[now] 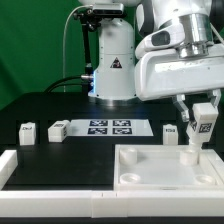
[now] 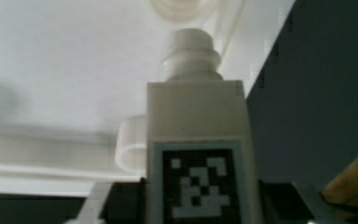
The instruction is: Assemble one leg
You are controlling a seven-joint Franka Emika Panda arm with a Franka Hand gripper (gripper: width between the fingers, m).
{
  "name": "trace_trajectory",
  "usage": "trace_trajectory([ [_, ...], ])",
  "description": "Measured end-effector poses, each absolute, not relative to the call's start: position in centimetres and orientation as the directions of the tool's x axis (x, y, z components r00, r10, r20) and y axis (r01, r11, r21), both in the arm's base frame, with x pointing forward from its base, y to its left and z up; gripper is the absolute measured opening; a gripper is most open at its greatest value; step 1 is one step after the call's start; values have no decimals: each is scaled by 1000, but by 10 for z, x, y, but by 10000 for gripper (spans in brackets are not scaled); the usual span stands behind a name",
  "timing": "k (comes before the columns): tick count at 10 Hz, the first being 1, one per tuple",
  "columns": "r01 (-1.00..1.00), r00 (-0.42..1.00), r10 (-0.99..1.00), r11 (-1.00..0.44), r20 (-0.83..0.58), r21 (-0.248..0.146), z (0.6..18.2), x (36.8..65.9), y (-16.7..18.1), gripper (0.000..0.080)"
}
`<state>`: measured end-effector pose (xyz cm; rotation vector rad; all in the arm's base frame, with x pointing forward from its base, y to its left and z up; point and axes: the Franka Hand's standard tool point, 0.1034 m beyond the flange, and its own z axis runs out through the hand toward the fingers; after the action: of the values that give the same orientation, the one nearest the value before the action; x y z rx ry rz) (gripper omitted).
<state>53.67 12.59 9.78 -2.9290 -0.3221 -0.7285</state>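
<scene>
Within the gripper (image 2: 194, 200), the leg (image 2: 195, 115).

Bright, even light, soft shadows; exterior view fairly sharp, wrist view blurry around the close-up leg (image 2: 197, 115).

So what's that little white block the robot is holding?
The small stubby white plastic leg is a squarish block with a black-and-white marker tag on one face and a narrower round peg at its lower end. It hangs roughly upright, clamped in the jaws, peg down over a corner of the large white tabletop; contact there is unclear.
</scene>
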Motion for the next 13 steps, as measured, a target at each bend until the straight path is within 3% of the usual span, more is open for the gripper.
trace_trajectory([
  [2,230,853,177,-972,491,-50,98,538,126,291],
  [3,228,809,163,-973,564,-45,101,539,125,291],
  [5,234,837,177,-971,518,-46,88,532,123,291],
  [12,249,826,182,-967,534,-55,116,593,145,291],
  [13,247,826,181,-968,533,-54,113,590,143,291],
])
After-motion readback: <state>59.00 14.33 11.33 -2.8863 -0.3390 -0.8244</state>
